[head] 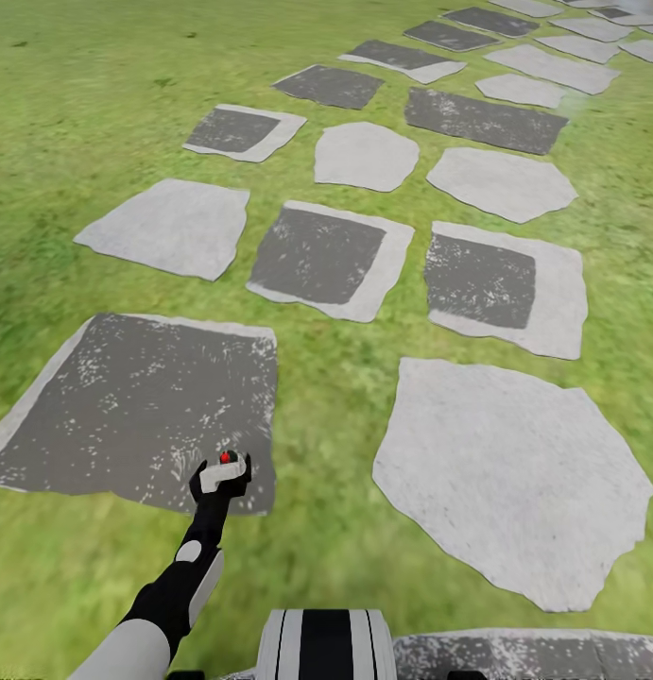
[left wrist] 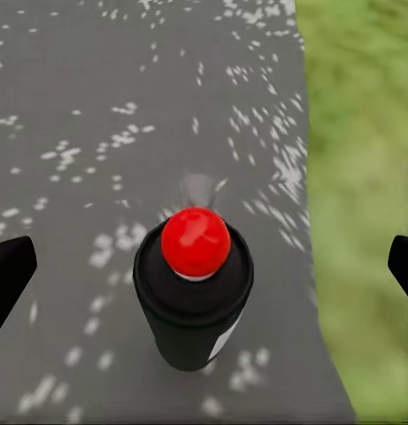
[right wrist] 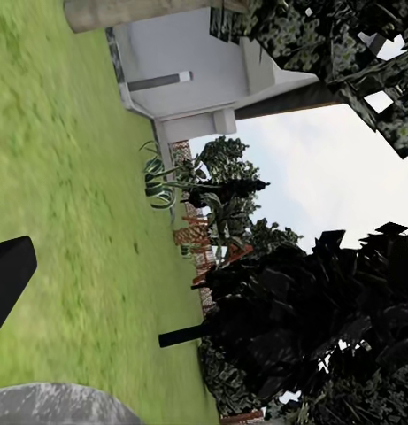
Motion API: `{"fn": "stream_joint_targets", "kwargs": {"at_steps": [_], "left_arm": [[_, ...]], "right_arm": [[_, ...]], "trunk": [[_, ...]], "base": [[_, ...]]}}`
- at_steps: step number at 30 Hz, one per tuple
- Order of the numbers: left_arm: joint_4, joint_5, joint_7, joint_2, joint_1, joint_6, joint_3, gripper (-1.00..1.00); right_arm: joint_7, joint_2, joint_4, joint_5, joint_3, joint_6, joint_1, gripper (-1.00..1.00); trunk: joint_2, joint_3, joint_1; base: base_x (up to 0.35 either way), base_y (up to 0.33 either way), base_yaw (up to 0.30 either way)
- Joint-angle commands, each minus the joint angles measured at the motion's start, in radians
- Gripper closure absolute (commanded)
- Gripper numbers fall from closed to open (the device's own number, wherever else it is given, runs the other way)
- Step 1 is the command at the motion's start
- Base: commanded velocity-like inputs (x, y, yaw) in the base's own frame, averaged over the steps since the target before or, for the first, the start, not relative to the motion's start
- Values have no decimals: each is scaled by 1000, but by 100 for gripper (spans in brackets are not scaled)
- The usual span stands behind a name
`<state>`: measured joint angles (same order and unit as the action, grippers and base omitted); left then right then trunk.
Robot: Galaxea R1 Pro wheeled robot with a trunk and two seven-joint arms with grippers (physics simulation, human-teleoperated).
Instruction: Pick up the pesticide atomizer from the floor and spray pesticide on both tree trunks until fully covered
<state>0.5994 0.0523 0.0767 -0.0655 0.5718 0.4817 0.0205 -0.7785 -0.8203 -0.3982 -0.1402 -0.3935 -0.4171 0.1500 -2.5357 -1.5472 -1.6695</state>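
The pesticide atomizer (left wrist: 195,301), a small black bottle with a red cap, stands upright on a dark grey stepping stone (left wrist: 97,106). My left gripper (left wrist: 204,270) is open around it, with one finger (left wrist: 9,274) on each side and a gap to the bottle on both. In the head view the left gripper (head: 220,477) hangs over the near corner of the large dark stone (head: 128,406), and the atomizer's red cap (head: 229,457) shows at its tip. A thick grey-brown tree trunk (right wrist: 142,11) crosses the right wrist view, where one dark finger (right wrist: 4,283) of the right gripper shows over grass.
Grey and dark stepping stones (head: 510,472) run across the green lawn (head: 71,85) ahead. The right wrist view holds a white house (right wrist: 195,71), palm-like plants (right wrist: 164,181), dark blocky foliage (right wrist: 301,319) and a strip of brown fence (right wrist: 199,243).
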Motion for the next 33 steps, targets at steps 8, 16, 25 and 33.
{"fn": "stream_joint_targets", "kwargs": {"at_steps": [8, 16, 25, 33], "left_arm": [[2, 5, -2, 0, 0, 4, 2, -100], [5, 5, -2, 0, 0, 9, 2, -100], [8, 4, -3, 1, 0, 54, 3, -100], [0, 3, -3, 1, 0, 99, 3, -100]], "right_arm": [[0, 1, 1, -10, -7, -3, 1, -100], [1, 1, 1, -10, -7, -3, 2, -100], [1, 1, 1, -10, -7, -3, 2, -100], [1, 2, 1, -10, -7, -3, 2, -100]], "trunk": [[-2, -24, -3], [-3, -43, -5], [-3, -43, -5], [-3, -51, -6]], "base": [[0, 0, 0], [0, 0, 0], [0, 0, 0], [0, 0, 0]]}}
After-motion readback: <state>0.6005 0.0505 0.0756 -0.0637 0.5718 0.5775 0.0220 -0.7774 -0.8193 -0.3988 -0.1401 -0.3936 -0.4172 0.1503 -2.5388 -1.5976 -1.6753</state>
